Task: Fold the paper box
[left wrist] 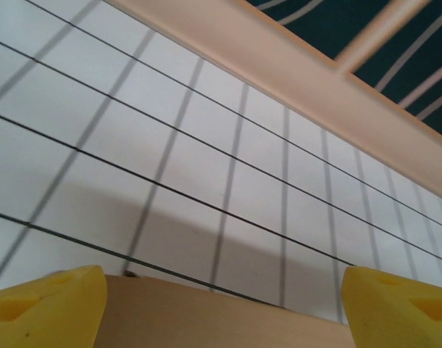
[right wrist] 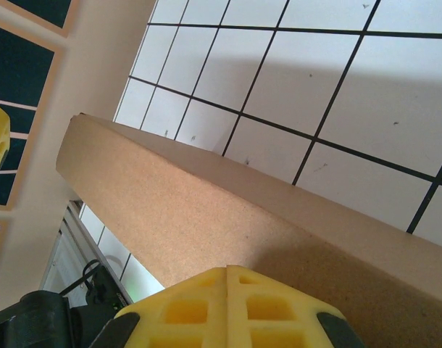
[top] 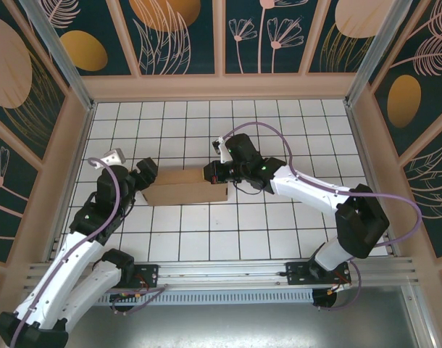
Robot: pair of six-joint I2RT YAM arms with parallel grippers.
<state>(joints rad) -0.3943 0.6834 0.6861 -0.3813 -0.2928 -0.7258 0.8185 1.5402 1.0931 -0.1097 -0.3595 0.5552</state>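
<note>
The paper box (top: 185, 187) lies on the white gridded table as a compact brown cardboard rectangle, its long side running left to right. My left gripper (top: 145, 176) is at the box's left end. In the left wrist view its yellow fingers (left wrist: 51, 304) stand wide apart, open, and the box's edge (left wrist: 221, 319) spans the gap between them. My right gripper (top: 212, 174) is over the box's right end. Its yellow pads (right wrist: 206, 312) are shut together with nothing between them, resting against the box's top face (right wrist: 206, 210).
Wooden walls (top: 221, 87) with dark patterned panels enclose the table on three sides. An aluminium rail (top: 228, 272) with both arm bases runs along the near edge. Open grid floor (top: 228, 123) lies behind the box and in front of it.
</note>
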